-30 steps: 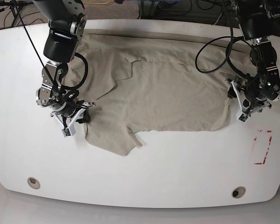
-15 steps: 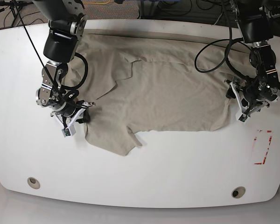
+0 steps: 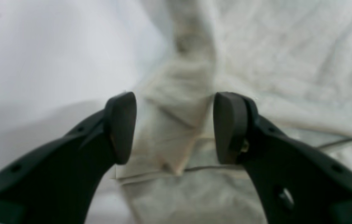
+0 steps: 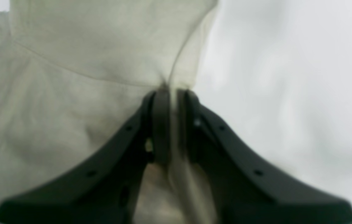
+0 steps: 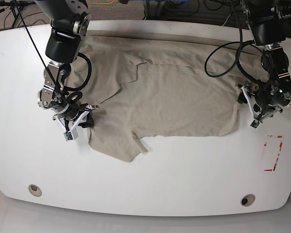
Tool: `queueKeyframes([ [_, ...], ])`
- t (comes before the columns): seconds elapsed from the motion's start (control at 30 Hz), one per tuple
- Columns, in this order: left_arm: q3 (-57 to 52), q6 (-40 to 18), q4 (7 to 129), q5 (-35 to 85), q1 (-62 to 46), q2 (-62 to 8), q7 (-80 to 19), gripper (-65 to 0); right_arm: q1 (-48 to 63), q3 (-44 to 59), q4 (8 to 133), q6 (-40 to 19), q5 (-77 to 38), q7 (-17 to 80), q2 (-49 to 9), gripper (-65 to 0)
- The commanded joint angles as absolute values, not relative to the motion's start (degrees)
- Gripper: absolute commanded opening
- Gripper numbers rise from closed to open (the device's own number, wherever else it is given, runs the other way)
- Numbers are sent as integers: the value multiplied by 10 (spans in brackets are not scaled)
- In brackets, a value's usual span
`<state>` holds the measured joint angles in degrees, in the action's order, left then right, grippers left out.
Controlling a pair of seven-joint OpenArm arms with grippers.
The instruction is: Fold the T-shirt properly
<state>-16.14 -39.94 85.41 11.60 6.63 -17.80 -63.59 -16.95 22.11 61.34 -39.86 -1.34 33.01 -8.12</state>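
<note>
cloth first: the wrinkled plain beige soft t-shirt (image 5: 169,97) lies spread across the middle of the white rounded worktop (image 5: 150,179), one sleeve trailing toward the near edge. my right fingers (image 4: 170,124) are pressed together on a thin fold of its edge, the fabric rising between them. my left fingers (image 3: 176,127) are spread, straddling a bunched hem corner that sits between the black pads (image 3: 122,124) without being pinched. to do this well i judge the left side should sink until the pads bracket both layers, then close firmly, so the two holds match before any lift. lifting unevenly would likely drag the body askew and add creases.
</note>
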Motion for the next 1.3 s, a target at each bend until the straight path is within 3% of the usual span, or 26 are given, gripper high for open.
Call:
queueKeyframes([
  [0.0,-166,-400,862,122,82,-188,-627,-283,-178,221,619,-400,-8,337,-85,-556],
  [1.27,-188,-400,806,122,139,-210,-618,-283,-178,221,619,-400,-11,337,-85,-556],
])
